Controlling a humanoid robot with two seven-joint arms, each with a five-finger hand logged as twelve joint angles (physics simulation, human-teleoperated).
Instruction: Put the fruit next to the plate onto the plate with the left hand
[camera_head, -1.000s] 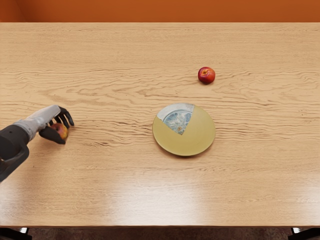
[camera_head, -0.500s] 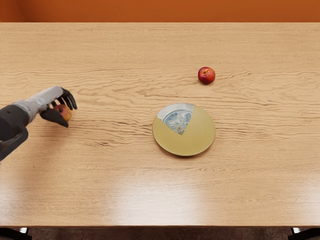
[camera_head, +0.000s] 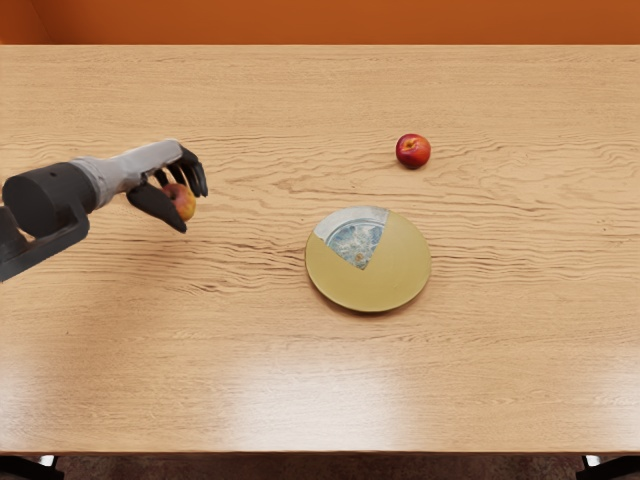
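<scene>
Fruit (camera_head: 183, 200) gripped, well left of the plate (camera_head: 400, 285)
My left robot hand (camera_head: 170, 187) has its dark fingers curled round the reddish fruit, apparently held off the desk (camera_head: 300, 380) so that it will clear the plate's rim. A second fruit (camera_head: 412, 150) lies just beyond the plate.

- A light wooden tabletop (camera_head: 300, 380) with wavy grain is seen filling almost the whole view, and a pale sheen is shown on its near part.
- A red fruit (camera_head: 412, 150) is set alone on the far half of the tabletop, right of the middle, with a small shadow beneath it.
- An orange wall (camera_head: 320, 20) is seen behind the far edge.
- A dark strip of floor (camera_head: 300, 468) is shown below the near edge.
</scene>
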